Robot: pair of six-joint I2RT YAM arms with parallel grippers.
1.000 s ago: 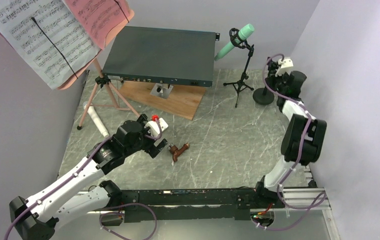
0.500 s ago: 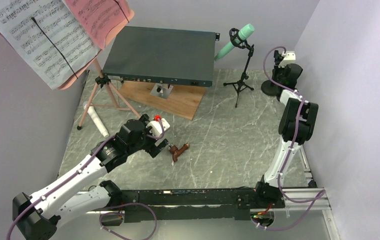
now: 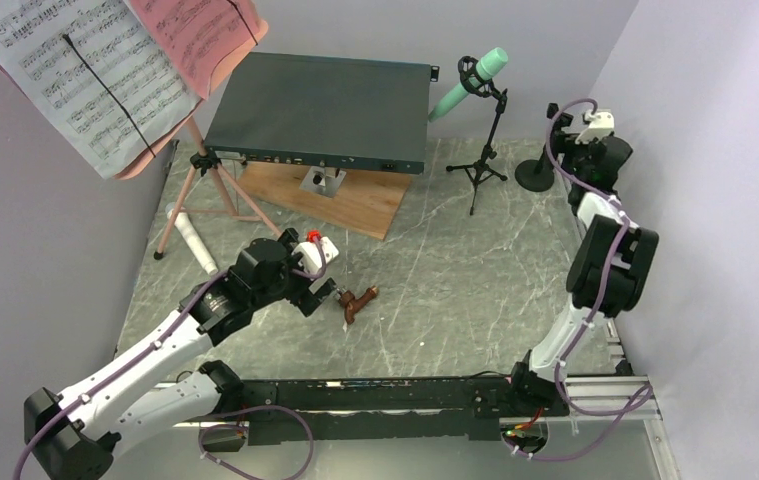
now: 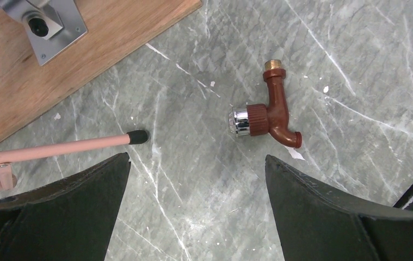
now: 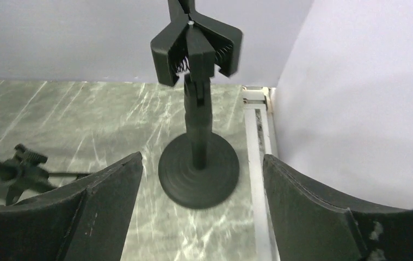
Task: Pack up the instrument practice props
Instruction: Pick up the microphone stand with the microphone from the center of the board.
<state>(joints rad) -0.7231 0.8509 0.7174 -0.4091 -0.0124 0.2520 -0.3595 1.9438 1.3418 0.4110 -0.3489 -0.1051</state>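
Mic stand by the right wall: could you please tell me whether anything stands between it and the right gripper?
Nothing visible does. The right gripper is open and points straight at the stand, close in front of it.

Your top view looks down from above and behind the arms over the whole table [image 3: 455, 280]. Your left wrist view points steeply down, close on the brown tap piece [image 4: 266, 117]. Your right wrist view looks slightly downward at the black round-base stand [image 5: 198, 163] nearby. The top view shares both.
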